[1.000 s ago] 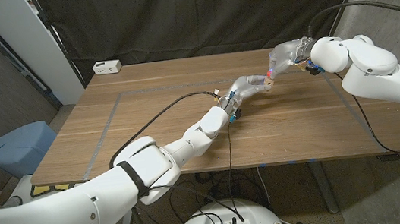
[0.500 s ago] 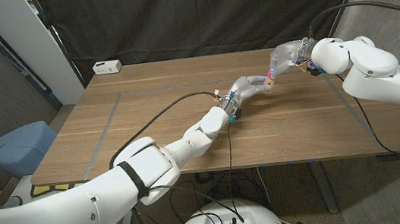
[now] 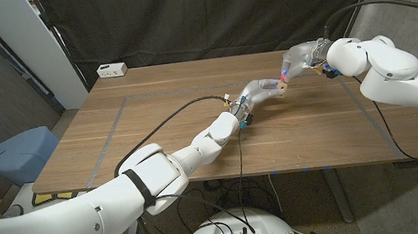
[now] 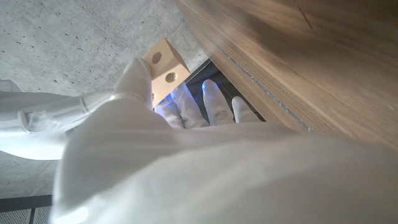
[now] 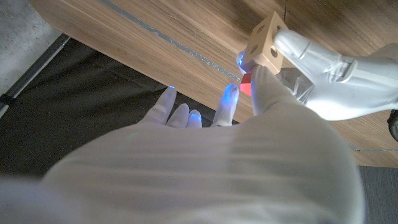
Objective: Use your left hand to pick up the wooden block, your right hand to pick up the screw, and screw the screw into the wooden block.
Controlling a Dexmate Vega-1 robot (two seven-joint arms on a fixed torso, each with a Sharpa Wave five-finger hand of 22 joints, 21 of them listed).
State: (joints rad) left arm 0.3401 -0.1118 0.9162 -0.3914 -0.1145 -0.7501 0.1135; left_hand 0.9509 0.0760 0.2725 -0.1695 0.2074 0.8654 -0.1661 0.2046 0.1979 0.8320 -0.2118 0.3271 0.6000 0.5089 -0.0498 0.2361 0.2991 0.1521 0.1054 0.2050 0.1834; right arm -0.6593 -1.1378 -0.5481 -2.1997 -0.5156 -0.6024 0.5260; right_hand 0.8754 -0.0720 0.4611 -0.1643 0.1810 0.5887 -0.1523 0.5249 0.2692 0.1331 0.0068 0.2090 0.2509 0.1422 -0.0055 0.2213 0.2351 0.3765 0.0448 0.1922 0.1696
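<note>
Pale wooden block [image 4: 164, 68] with round holes, held by left hand [image 4: 180, 112]

The wooden block [image 5: 266, 42] is pale tan with dark round holes in its faces, and the small screw [image 5: 246, 83] beside it shows red. Both arms are glossy white, the left hand [image 3: 260, 91] and right hand [image 3: 298, 59] look translucent grey-white, and the right hand's fingertips [image 5: 231, 91] glow blue. The desk [image 3: 155, 131] is mid-brown wood with streaky grain and a thin grey line marked across it; a white box [image 3: 111, 69] sits at its far corner against a black curtain [image 3: 204, 14].
</note>
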